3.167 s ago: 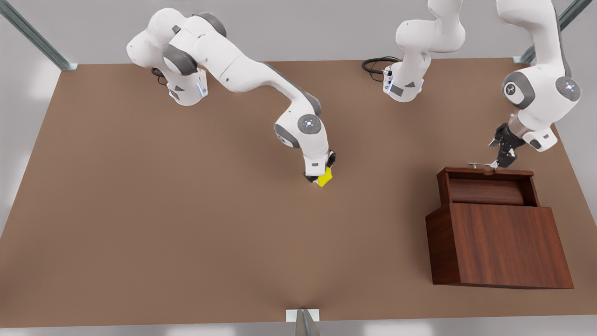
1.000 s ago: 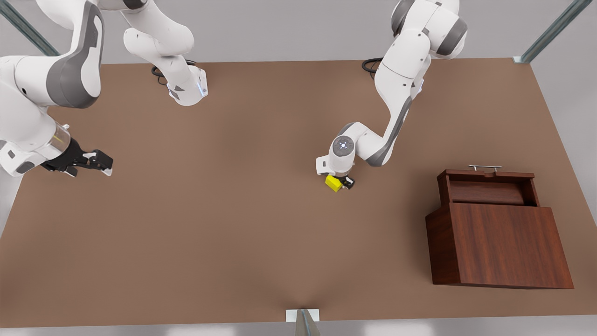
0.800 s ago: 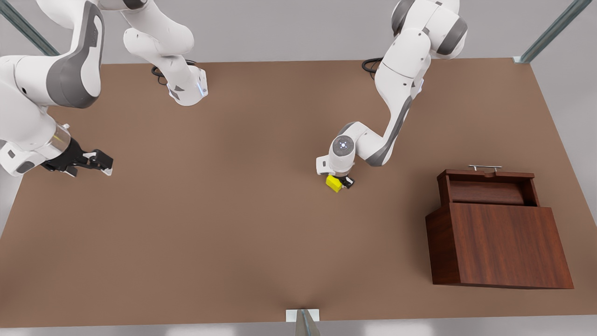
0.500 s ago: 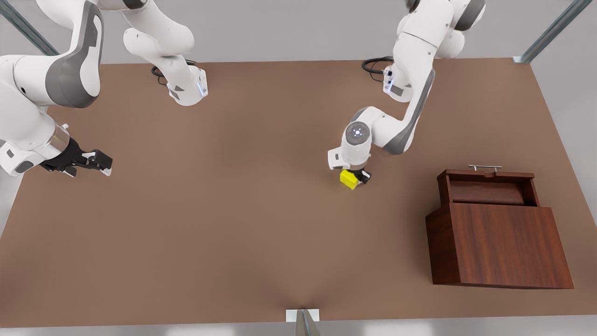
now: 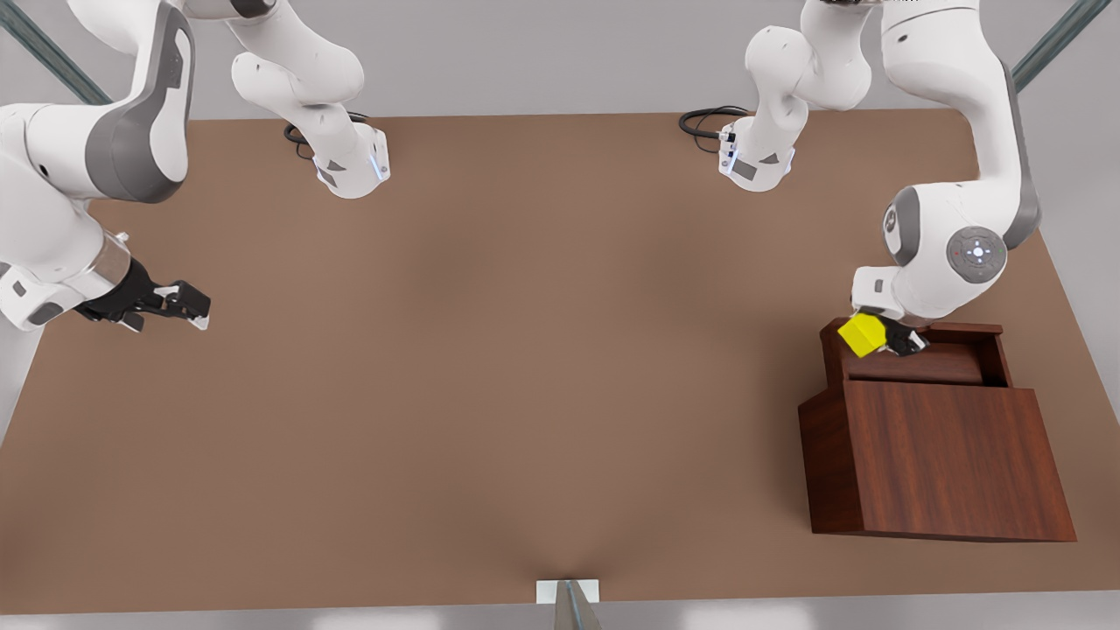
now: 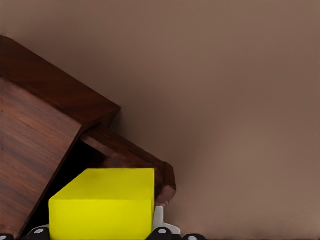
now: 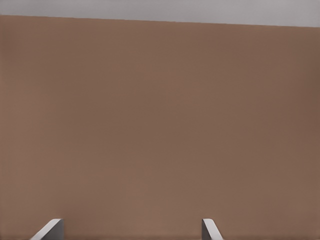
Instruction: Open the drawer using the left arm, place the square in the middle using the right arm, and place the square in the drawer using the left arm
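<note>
From my remote seat: the left end effector (image 5: 878,337) is clamped on the square (image 5: 861,335), and I've got it hanging over the open drawer (image 5: 914,361), right by the drawer's corner on the front view's left. The cube is up in the air, pinched between the fingers, not touching the wood as far as I can tell. On the left wrist view the square (image 6: 102,204) sits big and yellow between the black finger bases, with the drawer's dark inside (image 6: 70,170) directly beneath it and the cabinet top (image 6: 30,150) next to that.

The drawer itself is pulled out of the reddish-brown cabinet (image 5: 941,459) toward the far side of the bench (image 5: 490,394). The left arm's wrist (image 5: 949,262) covers the drawer's far edge, so I can't make out the handle.

The right end effector (image 5: 194,308) is way over on the front view's left, well apart from everything, parked above the bench edge and waiting. Its fingers are spread apart with nothing between them. In the right wrist view I can see the two pale fingertips (image 7: 47,230) with a wide gap and plain brown bench (image 7: 160,125) past them.

Both arm bases (image 5: 350,166) sit along the far edge of the bench, each with a black cable (image 5: 704,118) beside it.
</note>
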Motion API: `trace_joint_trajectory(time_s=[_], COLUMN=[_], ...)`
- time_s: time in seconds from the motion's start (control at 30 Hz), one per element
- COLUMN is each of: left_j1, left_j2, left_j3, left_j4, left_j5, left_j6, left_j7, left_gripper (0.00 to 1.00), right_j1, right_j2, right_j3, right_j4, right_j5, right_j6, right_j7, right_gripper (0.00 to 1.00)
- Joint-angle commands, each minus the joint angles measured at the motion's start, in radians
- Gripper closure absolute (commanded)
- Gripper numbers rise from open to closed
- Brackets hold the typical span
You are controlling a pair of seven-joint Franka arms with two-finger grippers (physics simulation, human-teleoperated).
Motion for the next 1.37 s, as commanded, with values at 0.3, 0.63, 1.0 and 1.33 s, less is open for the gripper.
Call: trace_joint_trajectory(time_s=[0.3,0.63,1.0,1.33], left_j1=[0.032,0.043,0.382,0.525], left_j2=[0.099,0.131,0.064,0.019], left_j3=[0.088,0.088,-0.416,-0.648], left_j4=[0.001,0.001,0.391,0.495], left_j5=[-0.063,-0.085,-0.137,-0.034], left_j6=[0.117,0.123,-0.184,-0.202], left_j7=[0.225,0.226,-0.979,-1.183], left_gripper=[0.31,0.00,0.00,0.00], right_j1=[-0.004,-0.004,-0.005,-0.016], right_j2=[0.000,0.001,0.001,0.000], right_j3=[0.001,0.001,-0.002,-0.004], right_j4=[0.000,0.000,0.014,0.014], right_j5=[0.000,0.000,0.000,0.026], right_j6=[0.002,0.006,0.000,-0.002], right_j7=[0.000,0.000,0.000,0.000], right_gripper=[0.00,0.00,0.00,0.00])
